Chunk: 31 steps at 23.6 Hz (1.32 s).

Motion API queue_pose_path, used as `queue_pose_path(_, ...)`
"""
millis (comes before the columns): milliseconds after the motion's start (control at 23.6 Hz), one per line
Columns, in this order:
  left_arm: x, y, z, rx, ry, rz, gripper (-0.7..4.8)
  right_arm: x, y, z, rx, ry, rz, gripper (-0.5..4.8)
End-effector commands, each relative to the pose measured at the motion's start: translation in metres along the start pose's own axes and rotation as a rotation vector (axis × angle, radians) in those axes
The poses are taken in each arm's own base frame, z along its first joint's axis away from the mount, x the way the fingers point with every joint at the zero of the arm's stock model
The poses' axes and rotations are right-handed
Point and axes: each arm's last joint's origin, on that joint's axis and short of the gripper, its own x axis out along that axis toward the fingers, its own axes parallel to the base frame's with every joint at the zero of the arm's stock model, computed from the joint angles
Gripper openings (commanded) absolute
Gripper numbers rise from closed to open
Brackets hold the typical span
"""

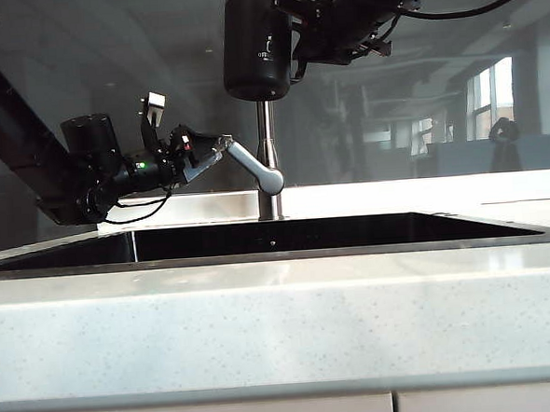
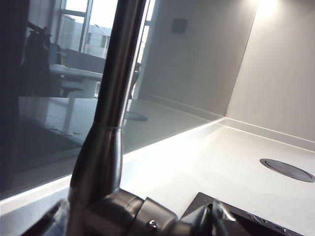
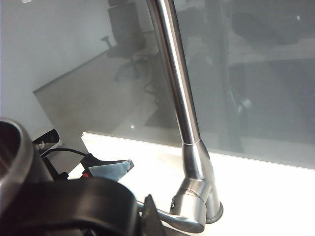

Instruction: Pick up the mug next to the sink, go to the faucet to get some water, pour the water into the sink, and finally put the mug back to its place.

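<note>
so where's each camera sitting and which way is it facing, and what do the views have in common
Exterior view: low in front of the counter, facing across the sink; left gripper at the lever, right gripper holding the mug.
Left wrist view: close beside the faucet base, looking along the countertop; no gripper clearly shows.
Right wrist view: behind the mug's rim, facing the faucet; the mug's handle curves out in front.
All three share the faucet.

Dim backlit scene, window glare, bright countertop (image 1: 282,327), blurred wrist foregrounds.
</note>
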Motion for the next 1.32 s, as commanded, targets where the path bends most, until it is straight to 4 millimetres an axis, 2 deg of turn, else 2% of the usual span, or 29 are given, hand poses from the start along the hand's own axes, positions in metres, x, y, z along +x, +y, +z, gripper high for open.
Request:
queue_pose_path(42,0.004,-0.005,0.006,0.013,0.002,-0.037,3.68,-0.004,0.004,0.015,0.002,-0.080,0.021,-0.01)
queue_pose_path(424,0.013,-0.007,-0.001,0.046,0.004,0.003,3.68,-0.004,0.004,0.015,0.002,-0.080,0.021,-0.01)
queue_pose_path(1104,0.010,0.005,-0.004,0.096,-0.064,0.291,3.68,-0.004,0.004,0.015,0.002,-0.080,0.021,-0.01)
queue_pose_path(1316,0.008,0.007,-0.003,0.097,-0.075,0.319,3.68,-0.004,0.004,0.015,0.002,-0.080,0.021,-0.01)
